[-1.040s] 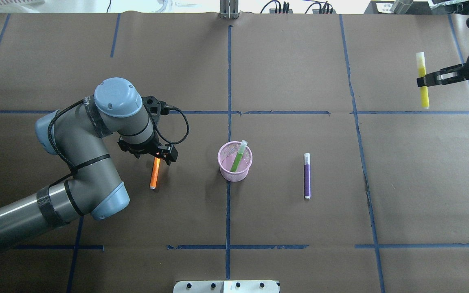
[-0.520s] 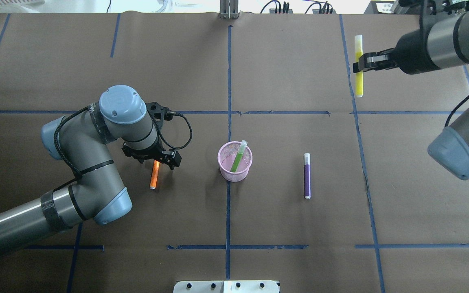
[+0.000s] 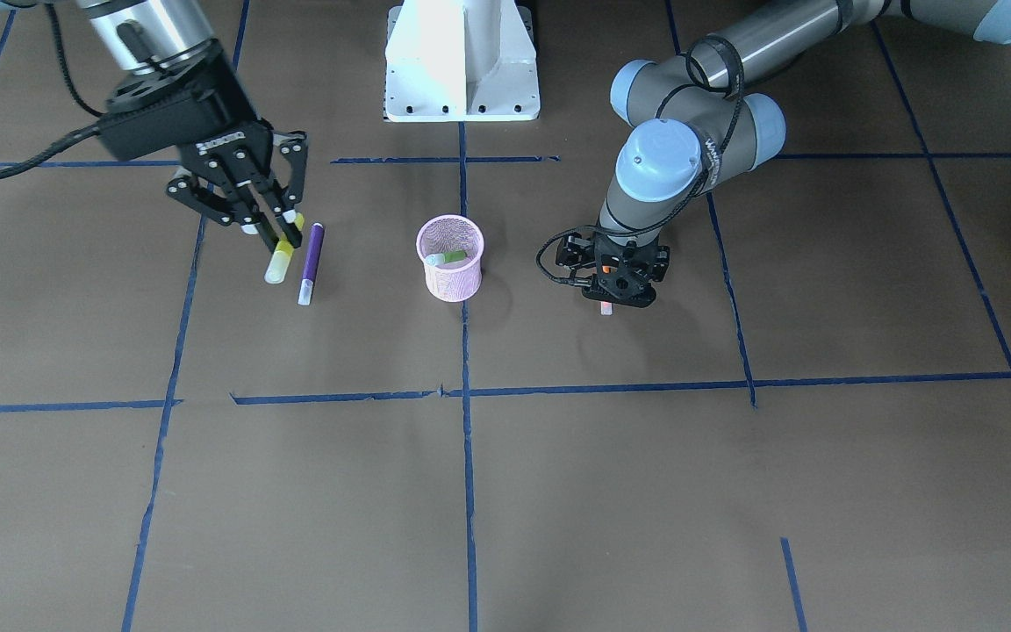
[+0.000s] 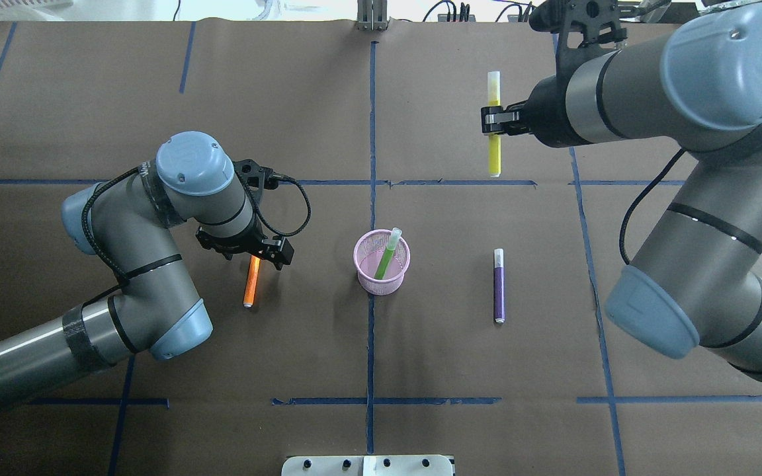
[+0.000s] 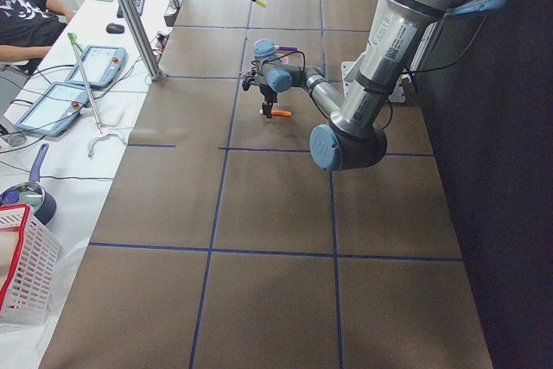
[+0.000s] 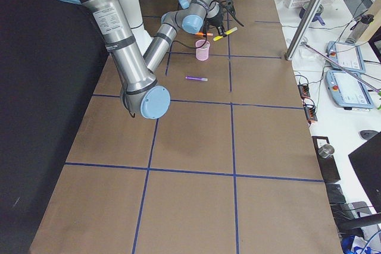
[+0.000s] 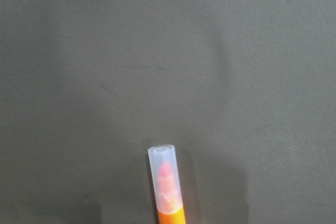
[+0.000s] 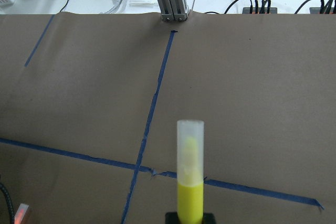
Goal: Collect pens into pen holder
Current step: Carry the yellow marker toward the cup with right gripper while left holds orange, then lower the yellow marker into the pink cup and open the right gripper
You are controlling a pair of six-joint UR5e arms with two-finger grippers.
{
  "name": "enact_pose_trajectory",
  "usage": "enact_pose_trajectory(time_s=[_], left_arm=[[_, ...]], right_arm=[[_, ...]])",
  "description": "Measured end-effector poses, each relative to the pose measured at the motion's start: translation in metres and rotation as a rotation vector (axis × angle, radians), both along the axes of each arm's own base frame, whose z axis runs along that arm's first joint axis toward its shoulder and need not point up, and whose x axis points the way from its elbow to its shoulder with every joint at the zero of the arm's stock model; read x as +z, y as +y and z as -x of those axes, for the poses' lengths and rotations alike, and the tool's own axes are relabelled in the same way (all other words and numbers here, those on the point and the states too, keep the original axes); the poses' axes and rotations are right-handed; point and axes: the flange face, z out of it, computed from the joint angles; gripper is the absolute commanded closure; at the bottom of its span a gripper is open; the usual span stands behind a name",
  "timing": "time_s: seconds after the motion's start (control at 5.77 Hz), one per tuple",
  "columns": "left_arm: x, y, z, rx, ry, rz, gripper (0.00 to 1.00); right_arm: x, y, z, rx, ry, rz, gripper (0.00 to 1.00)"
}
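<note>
- Brown papered table (image 4: pixel 421 363); holder (image 4: pixel 381 284) sits mid-table, green pen (image 4: pixel 386 256) inside.
- My right gripper (image 4: pixel 490 121) pinches the yellow pen (image 4: pixel 494 149), far-right of it; I'd tip it upright over the rim.
- Left gripper (image 4: pixel 263 254) over orange pen (image 4: pixel 249 287): open, not holding it.

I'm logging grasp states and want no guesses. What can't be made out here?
- Overhead: the wrist covers the left pincer; the wrist view shows only the orange pen's cap.
- Overhead: the green pen's lower end is hidden inside the pink cup.
- Side views: pens too small for detail.
</note>
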Motion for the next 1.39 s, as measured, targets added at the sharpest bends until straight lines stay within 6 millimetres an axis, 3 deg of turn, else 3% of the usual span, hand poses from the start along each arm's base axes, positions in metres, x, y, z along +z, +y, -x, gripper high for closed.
enact_pose_trajectory(time_s=[0.35, 0.69, 1.04, 1.39], left_arm=[[0.001, -0.007, 0.007, -0.015, -0.002, 0.001, 0.0], [0.0, -0.007, 0.007, -0.015, -0.003, 0.0, 0.0], [-0.001, -0.006, 0.006, -0.012, -0.002, -0.003, 0.0], [-0.001, -0.006, 0.006, -0.01, -0.001, -0.006, 0.0]], right_arm=[[-0.004, 0.02, 0.033, 0.033, 0.017, -0.026, 1.0], [-0.019, 0.043, 0.067, 0.108, 0.036, -0.102, 1.0], [-0.035, 0.073, 0.114, 0.155, 0.041, -0.175, 1.0], [-0.015, 0.073, 0.173, 0.178, 0.006, -0.213, 1.0]])
